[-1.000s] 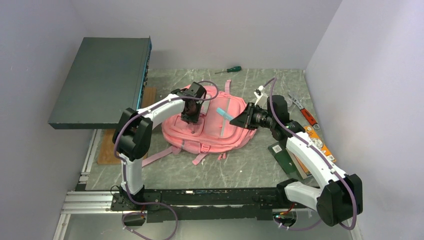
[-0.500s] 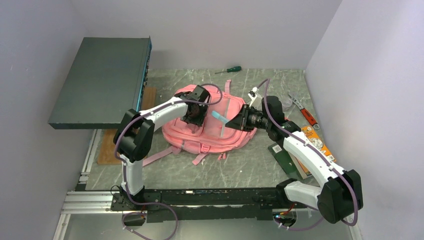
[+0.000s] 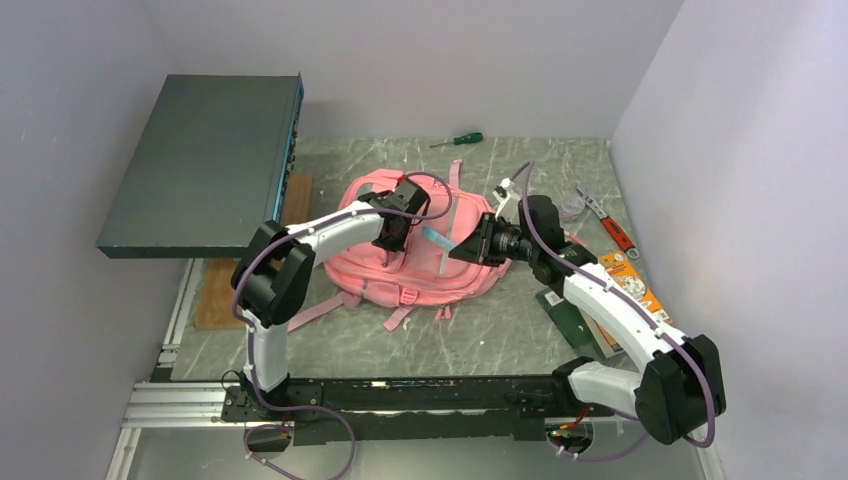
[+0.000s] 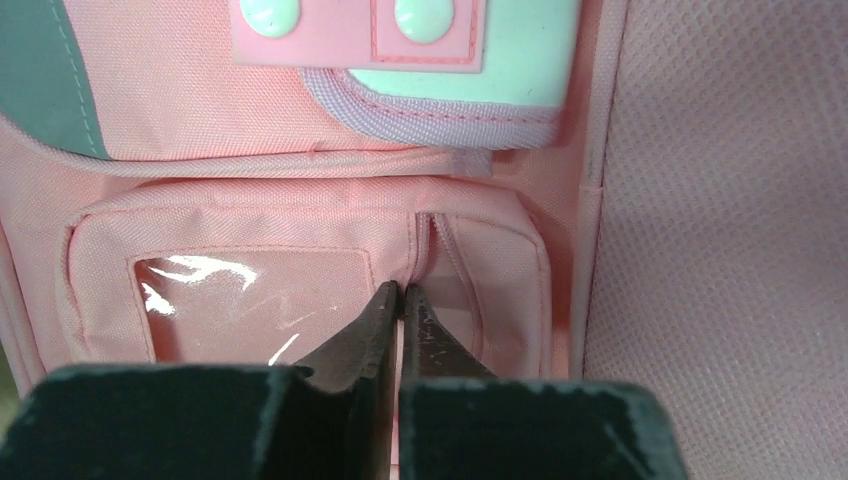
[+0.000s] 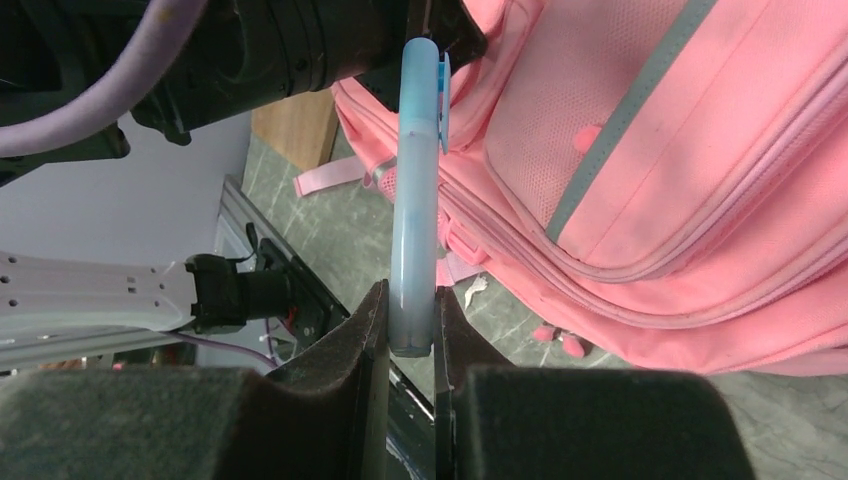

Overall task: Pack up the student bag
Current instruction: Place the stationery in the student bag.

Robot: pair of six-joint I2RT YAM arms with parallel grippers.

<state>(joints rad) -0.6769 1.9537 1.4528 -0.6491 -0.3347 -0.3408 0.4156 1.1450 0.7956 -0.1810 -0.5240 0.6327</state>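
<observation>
The student bag [image 3: 430,262], a soft pink backpack, lies in the middle of the table. My left gripper [image 3: 392,232] sits on its upper left part. In the left wrist view the jaws are shut, and the gripper [image 4: 402,293] pinches a pink fabric seam [image 4: 425,240] beside a clear-window pocket [image 4: 250,300]. My right gripper [image 3: 464,250] is shut on the end of a light blue pen [image 3: 436,238] and holds it just above the bag, pointing left toward the left gripper. The right wrist view shows the pen [image 5: 415,180] upright between the fingers, with the bag [image 5: 680,180] to its right.
A large dark grey box [image 3: 210,160] stands raised at the left, with a wooden board [image 3: 215,295] below it. A green screwdriver [image 3: 458,140] lies at the back. Red-handled pliers [image 3: 615,232], an orange packet [image 3: 630,285] and a dark green booklet [image 3: 565,305] lie at the right.
My right gripper has kept the pen over the bag. My left gripper has closed on the bag's upper left part.
</observation>
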